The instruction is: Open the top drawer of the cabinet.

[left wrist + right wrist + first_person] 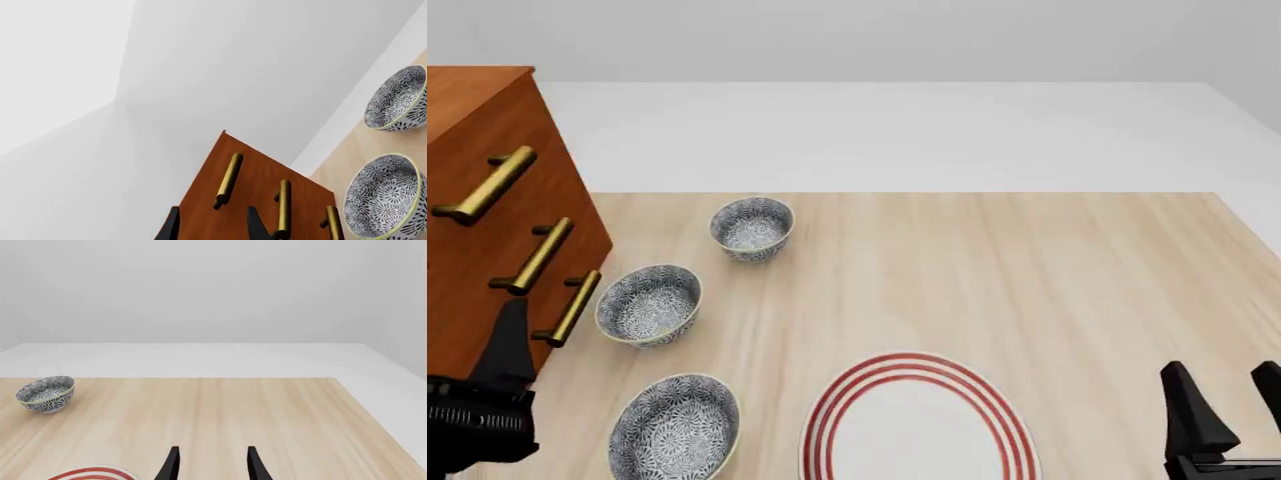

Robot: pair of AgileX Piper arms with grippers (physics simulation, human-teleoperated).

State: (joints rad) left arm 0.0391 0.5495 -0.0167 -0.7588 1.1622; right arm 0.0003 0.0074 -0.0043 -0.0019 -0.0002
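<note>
Brass is what matters on the cabinet, the tall reddish-brown chest filling the left edge of the front view. Its top drawer sits highest in the frame, and its bar handle runs slantwise at upper left, standing off the wood on short posts. All three drawer fronts look flush and closed, so the task appears not yet begun.

The drawer is probably a stiff, fairly heavy wooden box that will slide straight out and nothing else, so the pull should follow its travel and not twist. The bar looks rigid, smooth and round, hence likely slippery; a hold across its middle, with fingers either side in the gap behind it, would keep the pull even and stop the bar rolling out. The two lower handles lie close below and look alike, so picking the uppermost needs care.

The left gripper shows at the bottom of the left wrist view with its fingers apart and nothing between them, aimed at the cabinet front below the top handle but apart from it. In the front view it sits at lower left, just beside the cabinet's base. The right gripper hangs at lower right of that view, likewise apart and empty, well away from the cabinet.

Three patterned bowls stand on the bench near the cabinet, and a red-ringed plate lies at lower centre.
</note>
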